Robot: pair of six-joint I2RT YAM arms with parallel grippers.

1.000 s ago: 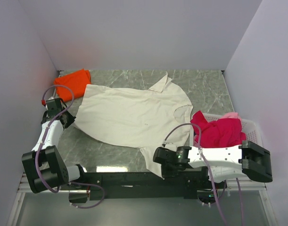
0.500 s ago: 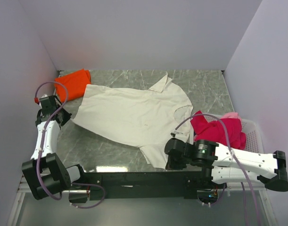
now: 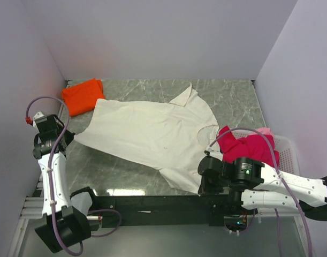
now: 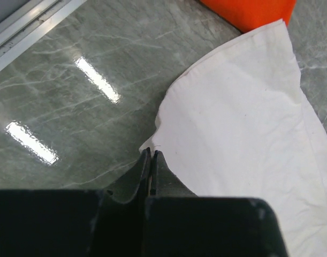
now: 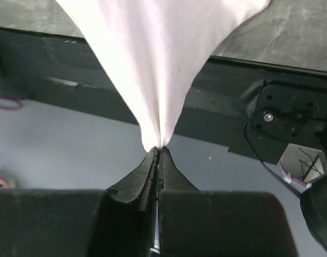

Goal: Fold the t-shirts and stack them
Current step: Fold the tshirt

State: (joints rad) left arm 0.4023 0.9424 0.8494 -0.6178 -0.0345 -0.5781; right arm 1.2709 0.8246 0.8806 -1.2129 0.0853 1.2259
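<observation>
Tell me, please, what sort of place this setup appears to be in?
Probably a robotics lab test cell, not a home: plain walls box in a marble-patterned table, a left arm and right arm are mounted on a black rail at its near edge, and a cream t-shirt lies spread out.

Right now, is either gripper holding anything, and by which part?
Both hold the cream t-shirt. The left gripper pinches its left hem corner. The right gripper pinches its near-right corner, seemingly a sleeve end.

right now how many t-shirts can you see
4: the cream t-shirt spread mid-table, the orange t-shirt at the far-left corner, the crimson t-shirt and a pale pink t-shirt in the basket. Others may be hidden there.
</observation>
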